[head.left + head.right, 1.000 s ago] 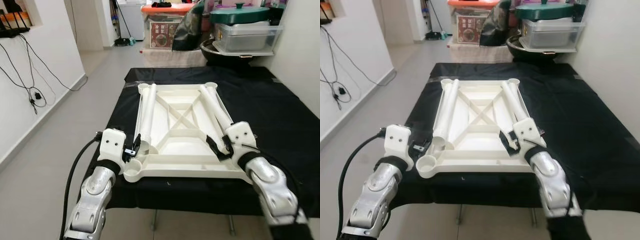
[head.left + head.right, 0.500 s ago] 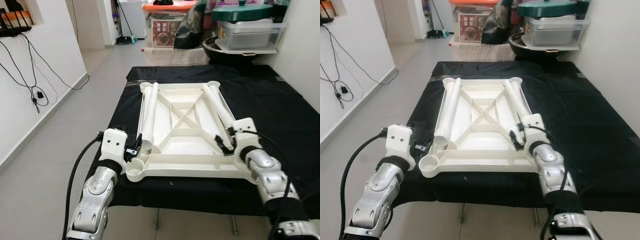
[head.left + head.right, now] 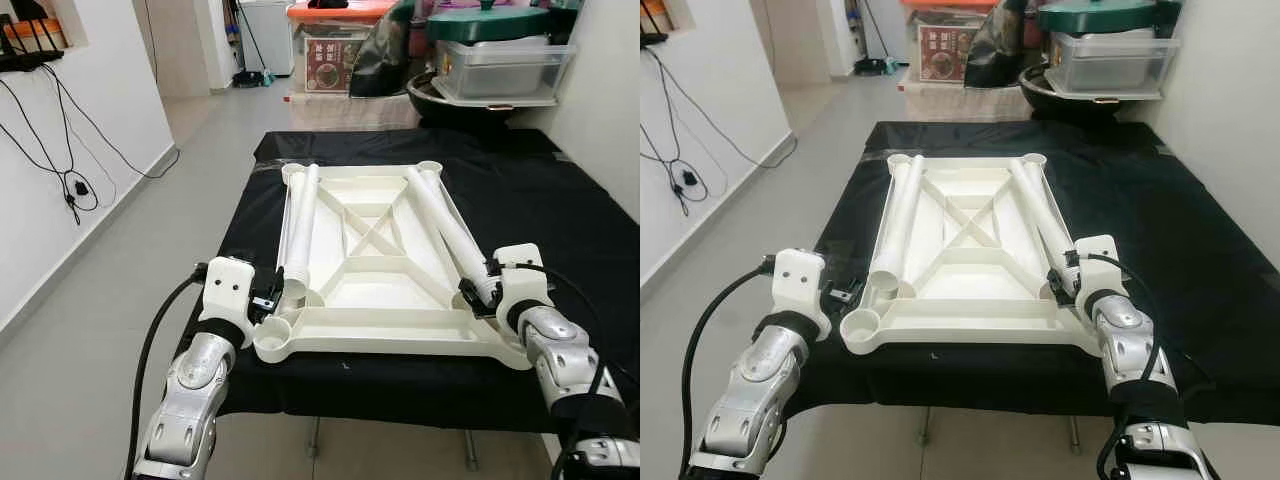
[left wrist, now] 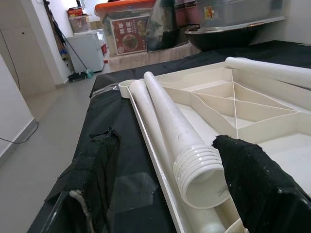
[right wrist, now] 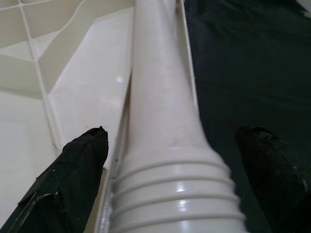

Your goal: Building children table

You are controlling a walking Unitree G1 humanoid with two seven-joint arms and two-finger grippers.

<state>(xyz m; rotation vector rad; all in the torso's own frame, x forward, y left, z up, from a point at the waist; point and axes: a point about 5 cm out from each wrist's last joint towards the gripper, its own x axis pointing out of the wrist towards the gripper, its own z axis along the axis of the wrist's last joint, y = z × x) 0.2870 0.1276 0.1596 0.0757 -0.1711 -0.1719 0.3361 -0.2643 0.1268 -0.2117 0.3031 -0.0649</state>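
The white children's tabletop [image 3: 392,346] lies upside down on the black-covered table [image 3: 560,220]. Four white legs rest in it lengthwise, two on each side: the upper left leg [image 3: 299,225] and the upper right leg [image 3: 447,228] have their threaded ends toward me. My left gripper [image 3: 268,297] stands open at the left leg's threaded end [image 4: 197,170], one finger [image 4: 95,165] outside the rim and the other by the leg's mouth. My right gripper [image 3: 478,292] is open astride the right leg's threaded end [image 5: 175,194], fingers [image 5: 77,165] apart on either side. An empty round corner socket [image 3: 272,340] sits near the left gripper.
Plastic storage boxes [image 3: 500,65] and a dark wok [image 3: 450,100] crowd a cloth-covered stand beyond the table's far edge. A white wall with dangling cables [image 3: 70,180] runs along the left, with open floor [image 3: 150,260] between it and the table. Another wall closes the right side.
My right gripper has moved down and to the right at the right leg's near end, which now lies between its fingers. The left gripper has stayed put.
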